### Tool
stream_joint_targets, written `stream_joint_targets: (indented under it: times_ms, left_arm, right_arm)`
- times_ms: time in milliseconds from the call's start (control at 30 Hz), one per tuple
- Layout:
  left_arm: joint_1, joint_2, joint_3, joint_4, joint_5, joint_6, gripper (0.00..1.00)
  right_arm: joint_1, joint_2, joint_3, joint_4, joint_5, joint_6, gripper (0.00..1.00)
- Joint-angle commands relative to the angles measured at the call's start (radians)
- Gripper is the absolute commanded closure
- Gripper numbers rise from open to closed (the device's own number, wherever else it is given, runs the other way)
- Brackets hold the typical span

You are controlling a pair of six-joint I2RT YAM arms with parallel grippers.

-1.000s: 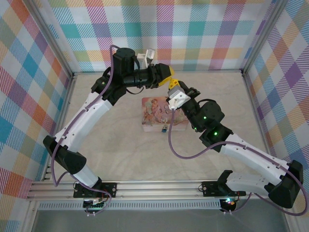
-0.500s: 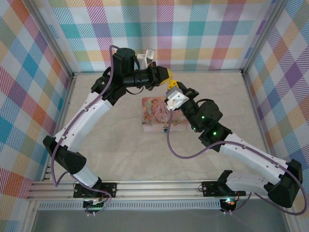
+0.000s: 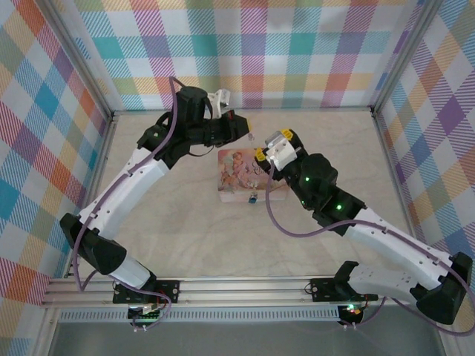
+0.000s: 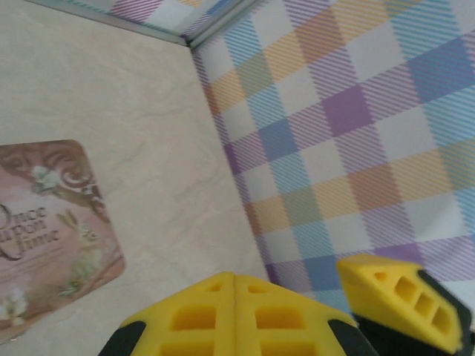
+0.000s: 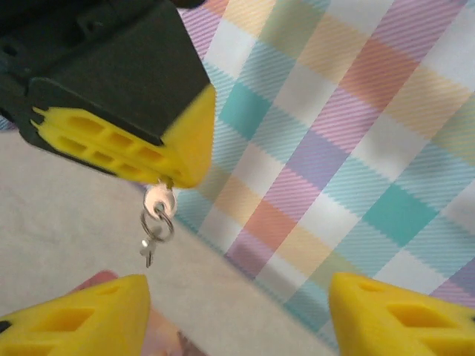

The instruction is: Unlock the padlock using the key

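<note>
Beyond the far edge of the tin (image 3: 236, 176), the left gripper (image 3: 243, 129) is clenched on the key (image 5: 158, 199) — a ring (image 5: 157, 226) with a second small key dangles beneath it. Just to its right, the right gripper (image 3: 276, 145) stands with jaws spread wide, holding nothing. The padlock (image 3: 253, 199) hangs from the clasp on the tin's near side. A second ago the right gripper was shut and met the left one; now it has opened, and the left has drawn back leftward — the two are apart.
</note>
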Motion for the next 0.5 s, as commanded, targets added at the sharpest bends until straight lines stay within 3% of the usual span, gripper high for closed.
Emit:
stream_joint_targets:
  times_ms: [0,67,233,467]
  left_arm:
    - [0.006,-0.054,-0.08,0.027,-0.043,0.096,1.0]
    - [0.005,-0.082,-0.141,0.06,-0.051,0.114,1.0]
    - [0.004,-0.148,-0.28,0.163,-0.047,0.123,1.0]
    - [-0.011,-0.224,-0.469,0.371,0.01,0.07,1.0]
  right_arm:
    - [-0.001,-0.035,-0.059,-0.103,-0.017,0.248,0.2]
    - [-0.006,-0.061,-0.09,-0.105,-0.027,0.339,0.01]
    - [-0.051,-0.121,-0.151,-0.107,-0.142,0.576,0.0]
    - [-0.106,-0.167,-0.278,0.046,-0.423,0.85,0.02]
